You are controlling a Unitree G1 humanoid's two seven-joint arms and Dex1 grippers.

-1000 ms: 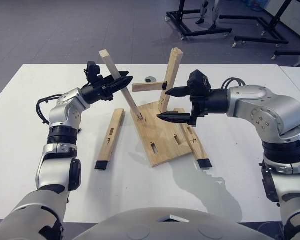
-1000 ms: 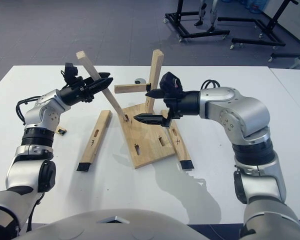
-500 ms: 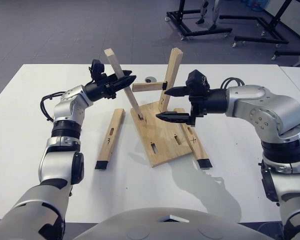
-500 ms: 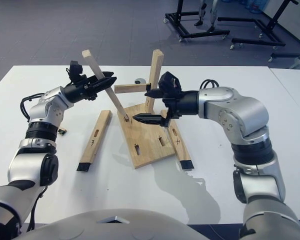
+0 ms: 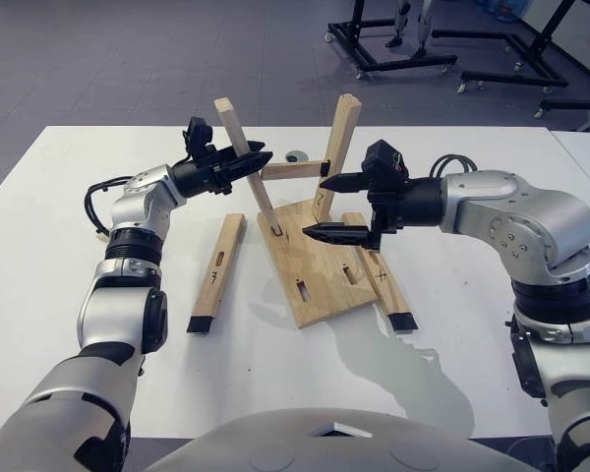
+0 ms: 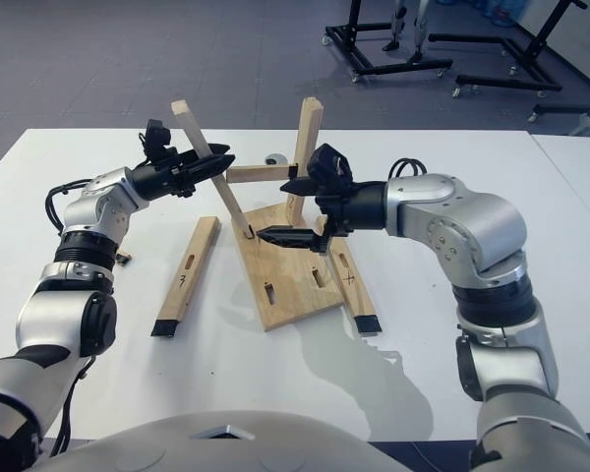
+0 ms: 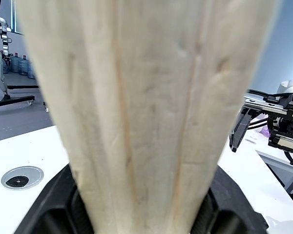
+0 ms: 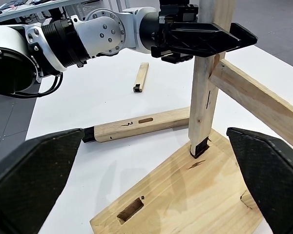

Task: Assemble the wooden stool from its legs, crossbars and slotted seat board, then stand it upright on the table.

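Clamping the leaning leg (image 5: 262, 193) at mid-length in the upper centre of the head views, the left gripper (image 5: 242, 165) had its fingers shut on the wood, though the leg partly hid them in the left wrist view. The leg's black-tipped foot sat in a slot of the seat board (image 5: 315, 270), which lay flat at mid-table. A crossbar (image 5: 291, 170) ran from the upright leg (image 5: 337, 146) toward the leaning one; whether it entered that leg's mortise could not be told. The right gripper (image 5: 318, 206) hung just right of centre, jaws wide apart and holding nothing. Loose legs lay left (image 5: 216, 271) and right (image 5: 384, 283) of the board. Open table (image 5: 59, 295) spread below, toward the near edge.
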